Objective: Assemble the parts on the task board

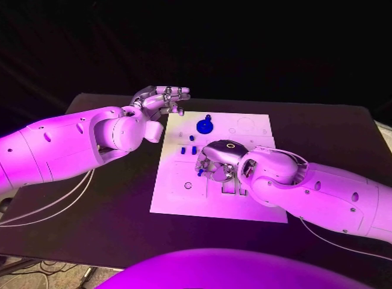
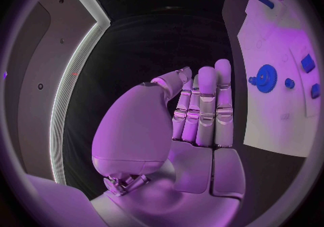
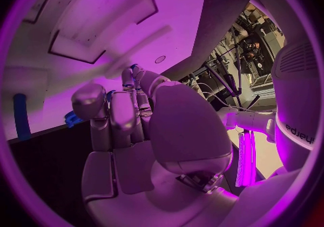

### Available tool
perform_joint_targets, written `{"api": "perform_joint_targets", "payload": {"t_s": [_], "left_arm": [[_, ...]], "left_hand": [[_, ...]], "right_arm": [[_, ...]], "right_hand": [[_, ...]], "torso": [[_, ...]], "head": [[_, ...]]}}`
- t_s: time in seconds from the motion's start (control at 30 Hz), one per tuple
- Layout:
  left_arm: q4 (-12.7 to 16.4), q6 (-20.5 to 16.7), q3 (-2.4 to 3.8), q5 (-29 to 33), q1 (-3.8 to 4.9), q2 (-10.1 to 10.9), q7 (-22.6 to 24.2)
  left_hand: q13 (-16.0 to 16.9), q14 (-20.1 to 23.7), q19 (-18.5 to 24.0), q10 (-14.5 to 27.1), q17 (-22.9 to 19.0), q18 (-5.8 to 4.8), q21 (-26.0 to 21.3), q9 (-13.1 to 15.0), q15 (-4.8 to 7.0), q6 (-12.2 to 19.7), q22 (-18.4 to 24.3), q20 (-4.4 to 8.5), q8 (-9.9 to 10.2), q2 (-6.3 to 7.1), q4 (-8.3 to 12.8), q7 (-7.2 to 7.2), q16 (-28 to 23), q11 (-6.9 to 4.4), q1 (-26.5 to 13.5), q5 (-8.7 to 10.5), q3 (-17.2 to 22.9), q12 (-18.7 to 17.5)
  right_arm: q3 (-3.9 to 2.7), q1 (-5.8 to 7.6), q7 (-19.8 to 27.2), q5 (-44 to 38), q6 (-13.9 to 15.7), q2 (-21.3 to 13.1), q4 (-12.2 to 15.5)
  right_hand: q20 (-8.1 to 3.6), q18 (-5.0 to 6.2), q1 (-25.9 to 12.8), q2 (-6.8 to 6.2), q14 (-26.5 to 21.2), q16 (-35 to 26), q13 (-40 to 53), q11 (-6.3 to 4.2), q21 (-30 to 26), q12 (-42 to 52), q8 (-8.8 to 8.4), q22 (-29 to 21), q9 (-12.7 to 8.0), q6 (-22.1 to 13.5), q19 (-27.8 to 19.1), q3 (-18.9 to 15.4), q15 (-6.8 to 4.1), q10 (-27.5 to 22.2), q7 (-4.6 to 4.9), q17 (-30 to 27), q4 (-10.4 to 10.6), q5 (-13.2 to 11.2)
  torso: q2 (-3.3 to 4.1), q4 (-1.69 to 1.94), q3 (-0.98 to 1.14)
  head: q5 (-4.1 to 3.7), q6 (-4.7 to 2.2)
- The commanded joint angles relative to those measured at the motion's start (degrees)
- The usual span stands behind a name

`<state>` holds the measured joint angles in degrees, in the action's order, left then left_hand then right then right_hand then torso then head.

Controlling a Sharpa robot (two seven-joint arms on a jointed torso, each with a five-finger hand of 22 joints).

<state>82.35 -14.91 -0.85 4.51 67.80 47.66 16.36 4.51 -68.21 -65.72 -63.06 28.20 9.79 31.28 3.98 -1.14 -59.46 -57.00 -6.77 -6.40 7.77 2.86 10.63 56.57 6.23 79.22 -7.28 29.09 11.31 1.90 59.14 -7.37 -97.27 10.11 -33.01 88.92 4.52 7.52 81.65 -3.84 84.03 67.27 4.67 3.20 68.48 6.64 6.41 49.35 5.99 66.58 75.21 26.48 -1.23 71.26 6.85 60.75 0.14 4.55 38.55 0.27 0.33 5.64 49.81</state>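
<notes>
The white task board (image 1: 185, 203) lies mid-table. A blue gear (image 1: 205, 126) stands near its far edge, with small blue parts (image 1: 189, 150) just in front of it. My right hand (image 1: 217, 161) is low over the board's middle, fingers curled in. It pinches a small blue part (image 1: 200, 172), which shows blue beside the thumb (image 3: 72, 119) in the right wrist view. My left hand (image 1: 165, 98) hovers off the board's far left corner with its fingers (image 2: 206, 108) straight, together and holding nothing. The left wrist view shows the gear (image 2: 265, 78) and several small blue parts (image 2: 308, 63).
The board has cut-out recesses (image 1: 232, 186) near my right hand and a round hole (image 1: 188, 185) toward its left edge. Black table (image 1: 100, 211) surrounds the board on all sides. White cables (image 1: 48, 208) trail off the table's left edge.
</notes>
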Motion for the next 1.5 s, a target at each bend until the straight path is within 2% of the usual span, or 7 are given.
{"api": "perform_joint_targets", "payload": {"t_s": [0.03,0.3,0.47,0.57,1.03,1.27,1.5], "left_arm": [[0.02,1.27,0.03,0.17,0.0,-0.12,0.14],[0.04,1.52,0.02,0.14,-0.01,-0.15,0.01],[0.05,1.6,0.02,-0.02,-0.01,-0.14,-0.18],[0.04,1.67,0.02,-0.06,-0.01,-0.11,-0.34],[-0.02,1.89,-0.02,-0.15,-0.02,0.24,-0.63],[0.07,1.97,-0.04,-0.33,-0.02,0.52,-0.66],[0.08,2.18,-0.07,-0.37,-0.03,0.46,-0.62]], "left_hand": [[0.03,0.11,0.4,0.1,-0.09,0.67,-0.4,-0.01,-0.08,-0.14,0.06,-0.03,-0.32,-0.56,-0.11,0.09,-0.29,0.23,-0.11,0.07,-0.39,0.34],[0.03,0.14,0.42,0.16,-0.19,0.66,-0.46,-0.01,-0.1,-0.14,0.1,-0.05,-0.36,-0.62,-0.09,0.08,-0.33,0.22,-0.13,0.06,-0.47,0.48],[0.03,0.14,0.42,0.16,-0.19,0.66,-0.46,-0.01,-0.1,-0.14,0.1,-0.05,-0.36,-0.62,-0.09,0.08,-0.33,0.22,-0.13,0.06,-0.47,0.48],[0.03,0.14,0.42,0.16,-0.2,0.66,-0.47,-0.02,-0.1,-0.14,0.1,-0.05,-0.37,-0.62,-0.09,0.08,-0.33,0.22,-0.13,0.06,-0.48,0.48],[0.02,0.17,0.44,0.24,-0.25,0.66,-0.51,-0.02,-0.11,-0.1,0.13,-0.05,-0.37,-0.62,-0.07,0.09,-0.35,0.24,-0.16,0.06,-0.54,0.54],[0.0,0.22,0.47,0.36,-0.33,0.65,-0.57,-0.04,-0.13,-0.04,0.17,-0.06,-0.37,-0.62,-0.05,0.11,-0.39,0.26,-0.18,0.06,-0.61,0.59],[0.0,0.22,0.47,0.36,-0.33,0.65,-0.57,-0.04,-0.13,-0.04,0.17,-0.06,-0.37,-0.62,-0.05,0.11,-0.39,0.26,-0.18,0.06,-0.61,0.59]], "right_arm": [[0.09,-0.13,-0.77,-3.34,-2.55,0.18,0.0],[0.37,-0.22,-1.48,-5.03,-3.45,1.02,-0.44],[0.6,-0.28,-2.57,-5.08,-2.81,1.28,-0.82],[0.65,-0.31,-3.41,-5.17,-1.82,1.1,-0.8],[-0.12,-0.36,-3.93,-4.09,6.42,-5.08,5.85],[-1.4,2.78,-5.22,-1.6,5.85,-12.19,9.64],[-1.71,5.76,-6.01,-2.1,2.54,-16.27,8.39]], "right_hand": [[-0.11,-0.29,-0.13,0.37,1.72,-0.06,0.09,-0.07,0.27,-0.1,0.07,0.01,0.05,0.12,0.28,0.28,-0.43,0.06,0.15,0.05,-0.16,0.26],[0.09,-0.32,-1.27,-0.45,1.68,0.04,-0.35,0.34,0.34,-1.14,-0.62,0.02,-0.02,-0.91,0.23,0.18,-0.1,-0.75,0.57,0.0,-0.51,0.79],[1.38,-0.17,-4.58,-3.08,1.49,0.07,-1.13,2.61,-0.55,-3.1,-3.05,-1.6,-1.65,-8.35,-0.61,-1.0,1.83,-7.19,2.99,-0.26,0.21,1.9],[2.0,0.19,-5.27,-4.04,1.19,-0.1,-1.02,3.13,-1.34,-2.78,-2.86,-2.93,-2.18,-12.14,-1.36,-2.23,2.07,-11.06,3.05,-0.63,-0.01,2.22],[2.35,0.37,-5.09,-3.76,1.01,-0.06,-0.71,3.21,-1.71,-0.88,-1.98,-3.64,-1.61,-10.91,-1.76,-4.02,2.19,-12.72,2.96,-1.03,-0.59,3.32],[2.24,0.41,-5.03,-3.81,0.83,-0.6,-0.76,2.78,-1.77,0.27,-1.84,-3.78,-1.48,-9.96,-1.75,-4.51,2.03,-12.37,2.24,-1.91,-0.75,3.63],[2.24,0.44,-5.08,-4.4,0.85,-0.88,-1.03,2.62,-2.11,-0.26,-2.71,-4.3,-1.75,-10.78,-1.94,-6.62,2.0,-15.69,0.74,-2.51,-0.88,3.54]], "torso": [[0.01,0.01,-0.02],[-0.01,-0.01,-0.05],[-0.03,-0.01,-0.06],[-0.04,-0.01,-0.07],[-0.04,-0.05,-0.06],[-0.08,-0.18,-0.06],[-0.07,-0.04,-0.08]], "head": [[0.02,0.07],[-0.03,0.07],[-0.07,0.07],[-0.17,0.04],[-0.76,-0.35],[-1.51,-0.93],[-2.31,-1.53]]}}
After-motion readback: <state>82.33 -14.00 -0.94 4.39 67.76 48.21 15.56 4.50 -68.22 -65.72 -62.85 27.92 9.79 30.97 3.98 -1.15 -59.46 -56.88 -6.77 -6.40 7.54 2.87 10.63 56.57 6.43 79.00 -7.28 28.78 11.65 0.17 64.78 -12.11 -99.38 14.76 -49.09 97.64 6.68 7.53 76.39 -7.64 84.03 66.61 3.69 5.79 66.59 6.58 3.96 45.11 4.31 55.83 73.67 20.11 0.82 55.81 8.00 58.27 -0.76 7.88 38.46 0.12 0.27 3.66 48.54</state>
